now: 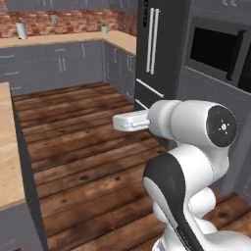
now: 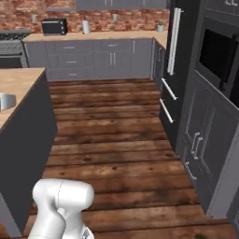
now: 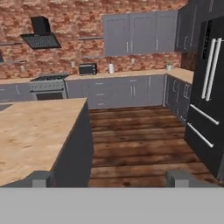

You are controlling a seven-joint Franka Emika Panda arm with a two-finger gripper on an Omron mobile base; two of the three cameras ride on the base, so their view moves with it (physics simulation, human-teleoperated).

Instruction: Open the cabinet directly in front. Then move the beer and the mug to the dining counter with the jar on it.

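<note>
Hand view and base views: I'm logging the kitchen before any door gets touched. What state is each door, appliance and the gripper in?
wall cabinets: doors shut.
fridge: doors shut.
base cabinets: doors and drawers shut.
wall oven: door shut.
tall cabinet doors: shut.
gripper: open, fingers apart, holding nothing.
dining counter: bare wood top in view.

The dining bench (image 3: 35,131), light wood-grain on top over a grey base, is standing at left; its steel sink (image 2: 5,101) is showing at the edge.
</note>
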